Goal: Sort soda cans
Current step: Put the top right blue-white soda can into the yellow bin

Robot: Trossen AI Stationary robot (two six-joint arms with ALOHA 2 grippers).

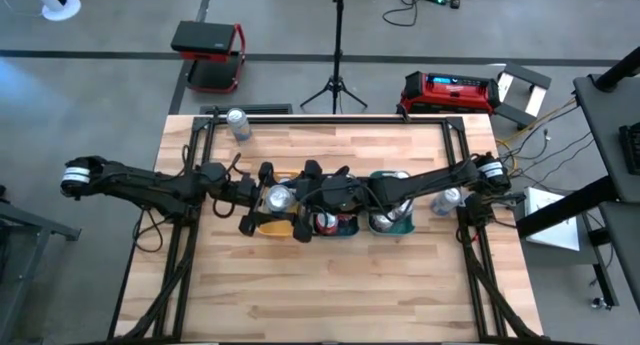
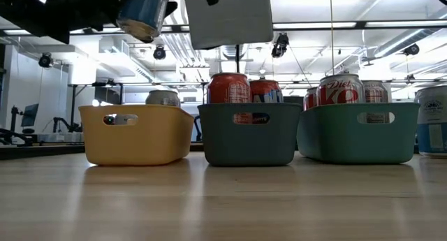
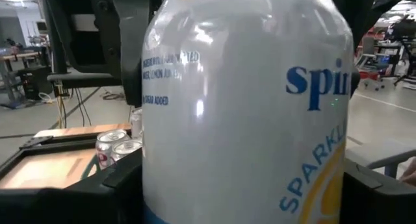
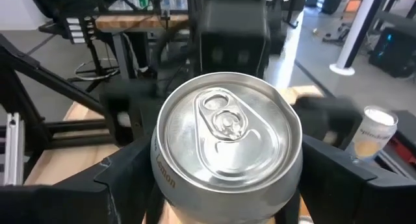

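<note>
Right now my left gripper point(image 3: 247, 191) is clamped on the white lemon can point(image 1: 278, 197), its body filling the space between the fingers point(image 3: 123, 185) and standing upright in that grip. My right gripper point(image 4: 227, 191) is up against the same can from the other side, with the silver top straight ahead of its camera; whether it has closed on the can I cannot tell. I read this as either a hand-over or the last carry above the trays, and either way only one gripper should let go, and only once the other's hold is sure. The can hangs high, just above the yellow tray point(image 2: 154, 140) and a little tilted in the low view, so I would level it before lowering. A silver can point(image 2: 162, 97) already stands in that tray below my left gripper, so I should come down beside it, not on it, and open only when the base is on the tray floor, since a thin can dropped from here would tip or dent. Red cans point(image 2: 229, 87) fill the middle tray point(image 2: 248, 140) next along, under my right arm, and this white can does not belong there. Two more white cans stand alone, well off from both grippers, not yet sorted.
</note>
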